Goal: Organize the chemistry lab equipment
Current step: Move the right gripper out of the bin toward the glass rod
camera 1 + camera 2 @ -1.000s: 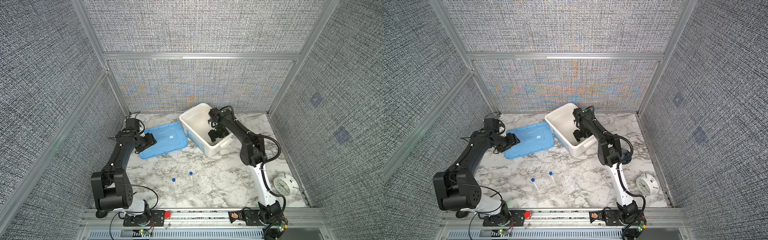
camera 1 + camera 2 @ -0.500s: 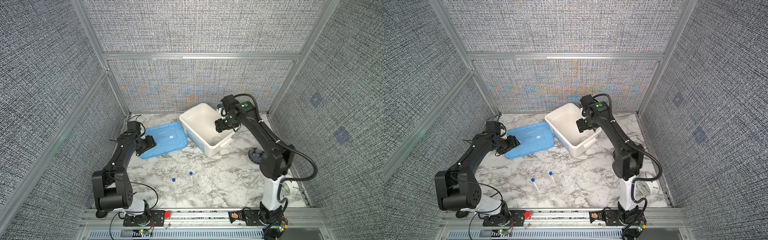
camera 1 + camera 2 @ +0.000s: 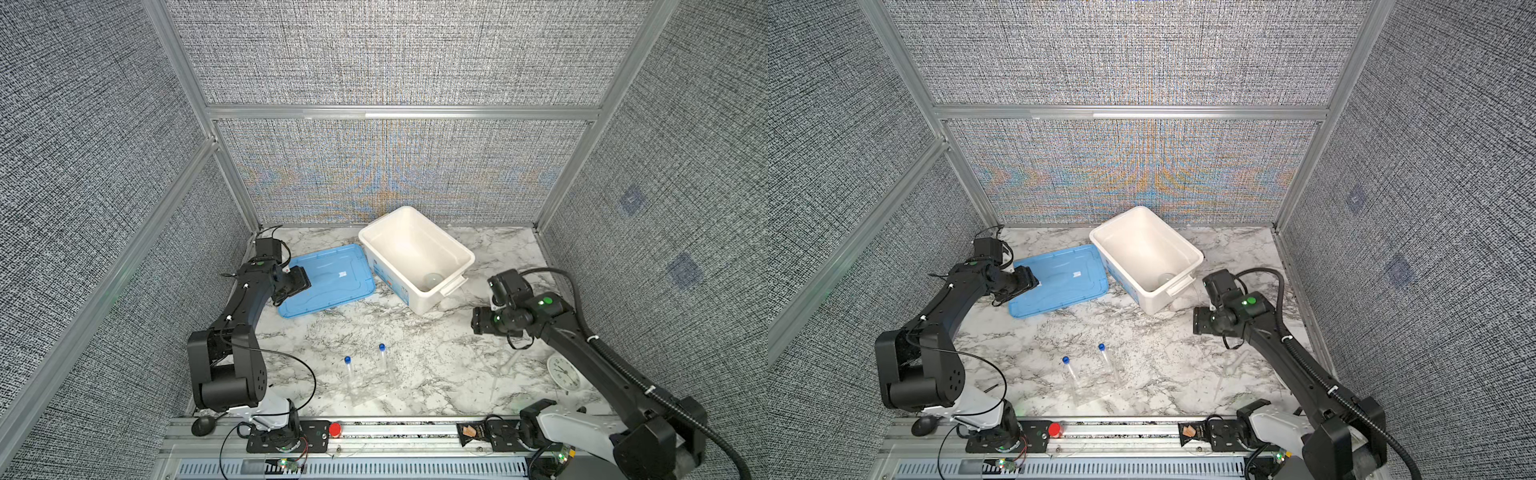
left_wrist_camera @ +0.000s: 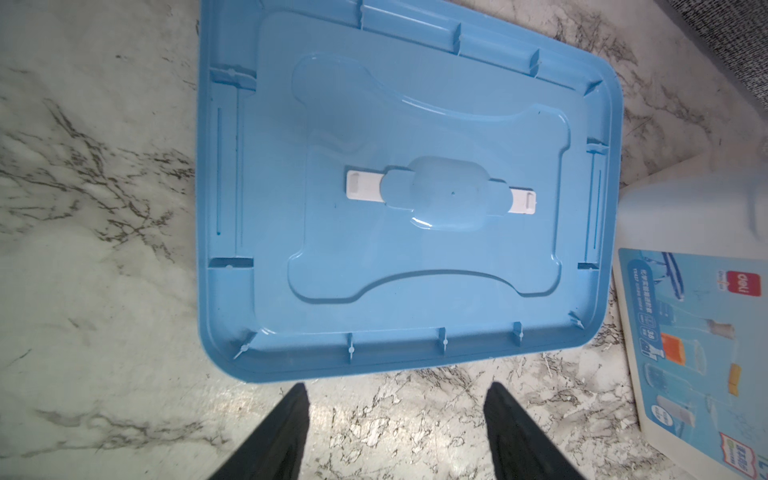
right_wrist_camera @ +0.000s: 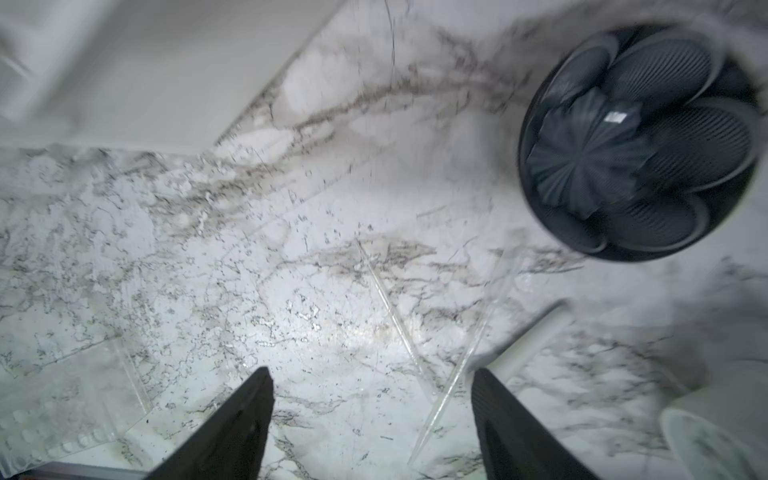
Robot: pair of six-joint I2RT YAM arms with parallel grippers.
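Two hands, both spread and holding nothing on my feeds; my left hand hovers with its fingers apart just short of the blue lid, which lies flat at about 10 o'clock on the worktop; just beside the lid, toward 12 o'clock, stands the white bin, and a small white bowl sits inside it at the near corner.

My right hand hangs over bare marble at about 3 o'clock, fingers wide, nothing between them; near it lie a pale stick, a thin clear rod and a dark ribbed disc, all blurred on the wrist feed.

At 6 o'clock, well apart from either hand, the two clear tubes lie side by side with blue caps toward 12 o'clock: the 9 o'clock tube and the 3 o'clock tube; the white alarm clock rests at 4 o'clock.
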